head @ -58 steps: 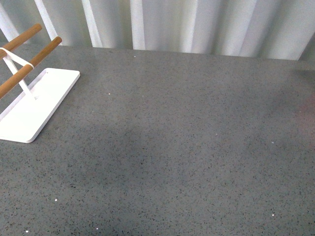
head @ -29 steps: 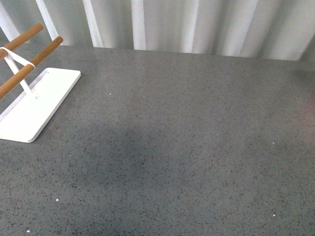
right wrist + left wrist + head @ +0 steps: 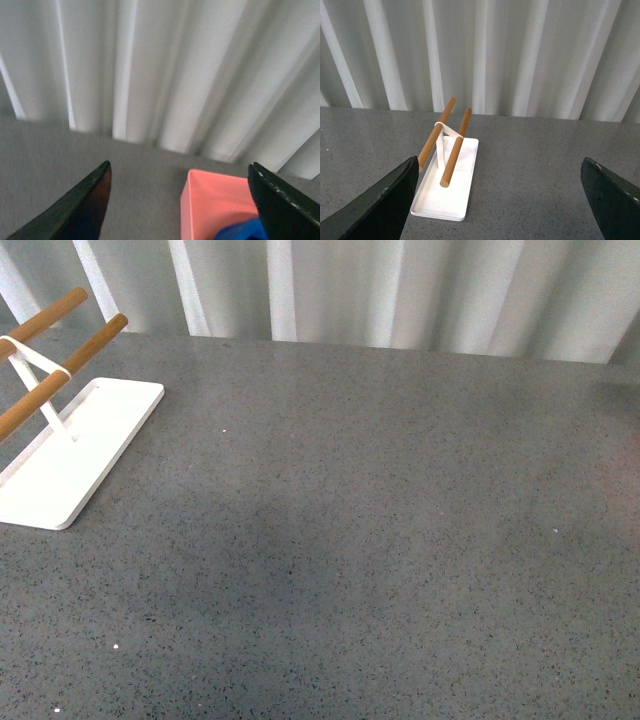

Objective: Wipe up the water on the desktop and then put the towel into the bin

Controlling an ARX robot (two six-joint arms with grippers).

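Observation:
The desktop (image 3: 380, 540) is a wide, speckled dark-grey surface; no water shows on it in the front view. Neither arm shows in the front view. In the right wrist view the blue towel (image 3: 240, 231) lies inside the pink bin (image 3: 215, 192), with only its top edge showing. My right gripper (image 3: 187, 220) is open and empty above the bin's near side. My left gripper (image 3: 497, 215) is open and empty above the desktop (image 3: 540, 165), facing the rack.
A white rack base (image 3: 60, 455) with two wooden bars (image 3: 60, 370) stands at the far left and also shows in the left wrist view (image 3: 445, 190). A pleated white curtain (image 3: 400, 290) runs along the desktop's far edge.
The front view shifted very slightly a second ago and has held still since. Nothing on the desktop has visibly moved.

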